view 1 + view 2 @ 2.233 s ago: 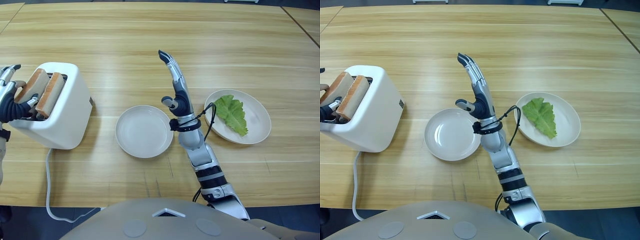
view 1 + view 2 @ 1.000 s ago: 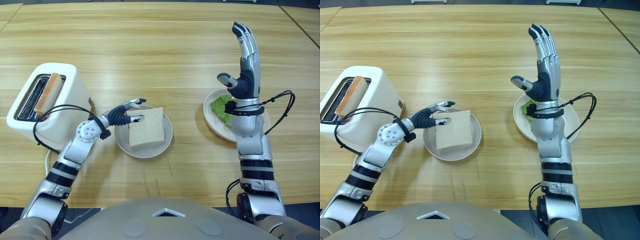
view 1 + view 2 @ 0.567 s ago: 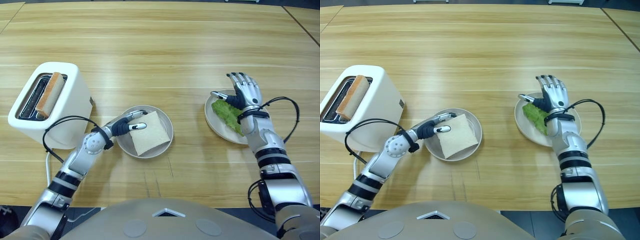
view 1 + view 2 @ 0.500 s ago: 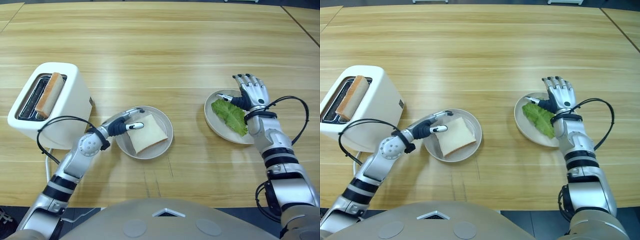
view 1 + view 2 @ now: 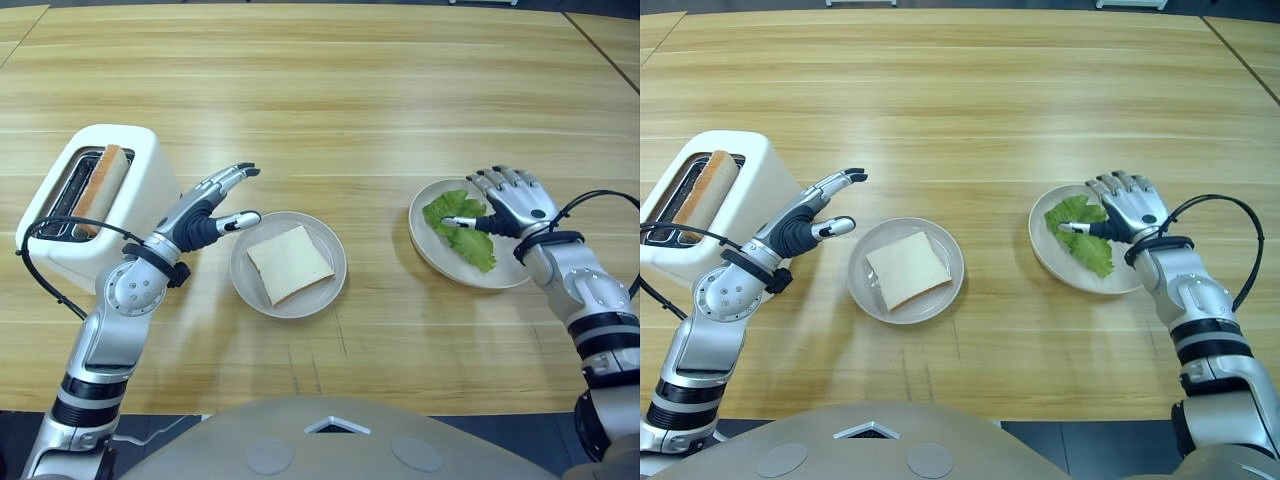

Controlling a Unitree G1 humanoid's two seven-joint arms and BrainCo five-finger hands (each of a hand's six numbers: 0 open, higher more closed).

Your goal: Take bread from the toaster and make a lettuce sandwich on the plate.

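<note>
the left hand (image 5: 205, 210) is spread and holds nothing, raised between the toaster (image 5: 150, 195) on its outer side and the plate (image 5: 327, 295) just inward of it. one bread slice (image 5: 290, 265) lies flat on that plate, near the hand but apart from it. a second slice (image 5: 98, 188) stands in the toaster slot, just behind the left hand. the right hand (image 5: 510, 205) rests over the lettuce (image 5: 458, 228) in the other plate (image 5: 500, 278), low on the leaf's outer edge; whether it has closed on the leaf i cannot tell.

judging from this, the leaf is next to go onto the bread, and that is where it could fail. lettuce is thin and limp, so a shallow grip may slip off it, or drag the light plate across the table (image 5: 320, 100) instead of lifting the leaf. carried inward, the leaf may fold or land half off the slice. the slice sits askew, one corner near the rim, so a push from either hand could tip it over the edge. reaching back for the second slice, the left hand could nudge the toaster.

the right hand covers the leaf's outer edge, so any contact underneath is hidden. the lower part of the toaster slice sits inside the slot.
</note>
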